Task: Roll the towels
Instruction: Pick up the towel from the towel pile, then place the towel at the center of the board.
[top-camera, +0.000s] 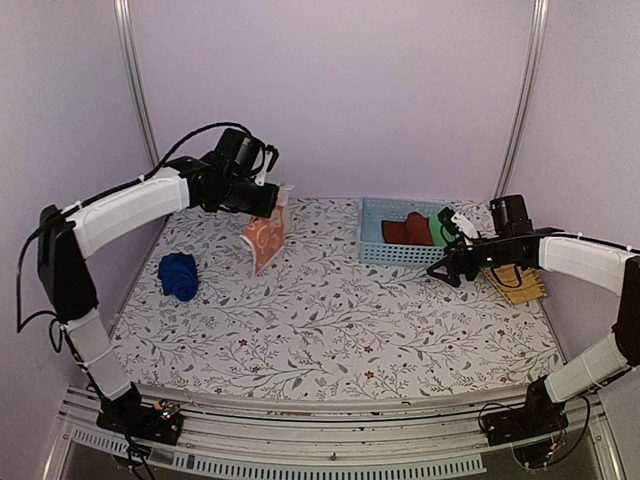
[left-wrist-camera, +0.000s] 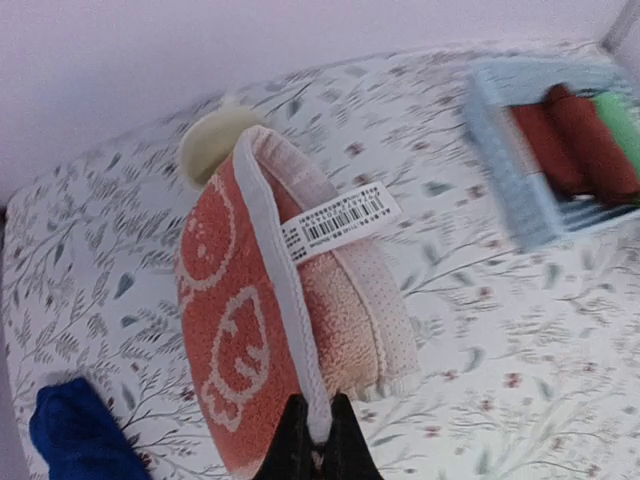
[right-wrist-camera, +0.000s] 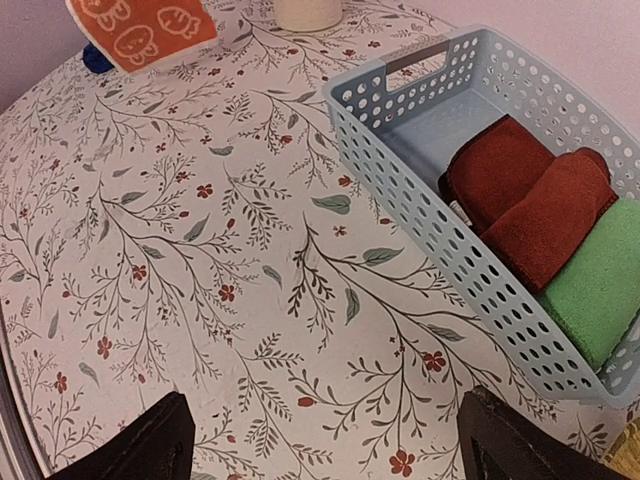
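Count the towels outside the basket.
2. The orange printed towel hangs pinched in the left end effector at the back; the blue towel lies bunched on the table's left side. None look hidden.

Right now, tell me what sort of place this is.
Probably a robot test cell, not a home: plain walls and metal rails box in a floral-covered table, with the left arm and right arm bolted at its near edge.

White-printed orange towel; blue towel; floral tablecloth; pale blue basket.
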